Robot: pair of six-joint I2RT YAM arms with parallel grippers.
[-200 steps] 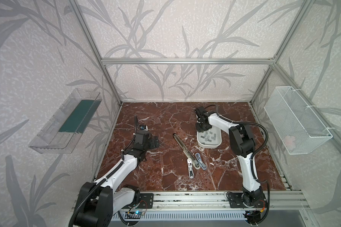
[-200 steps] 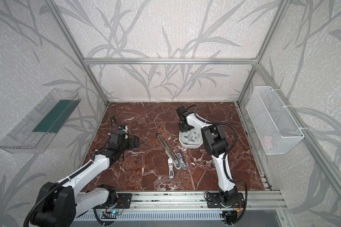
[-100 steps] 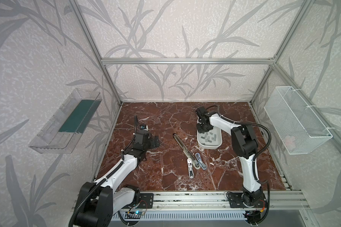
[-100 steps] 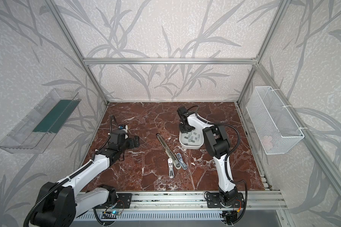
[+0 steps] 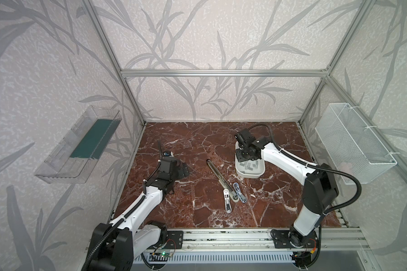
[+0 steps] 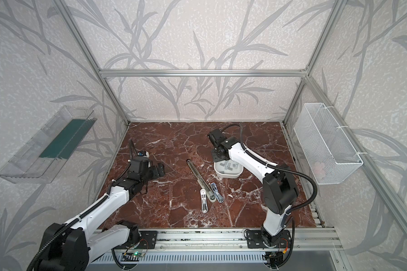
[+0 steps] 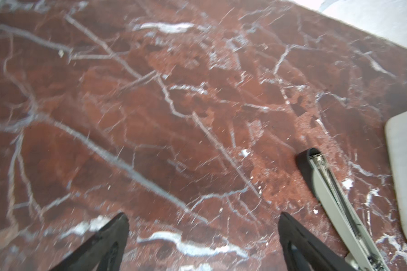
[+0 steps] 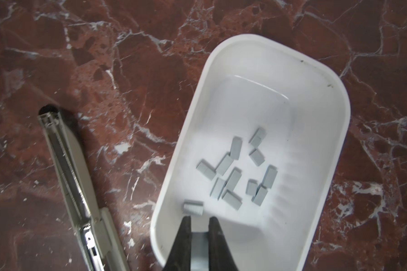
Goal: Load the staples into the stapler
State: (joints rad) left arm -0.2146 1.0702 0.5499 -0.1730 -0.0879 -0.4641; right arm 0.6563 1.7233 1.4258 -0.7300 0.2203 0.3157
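the right gripper [image 8: 199,219] pinches 1 strip [image 8: 199,246] from the staples [image 8: 233,174] in the white dish [image 8: 268,61] on the right half of the tabletop [image 5: 197,206], meant for the opened stapler [image 8: 66,150] in its middle; the left gripper [image 7: 202,217] waits spread wide, empty.

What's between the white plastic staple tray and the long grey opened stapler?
Nothing: the right wrist view shows only bare red marble tabletop between the white plastic tray and the long grey opened stapler.
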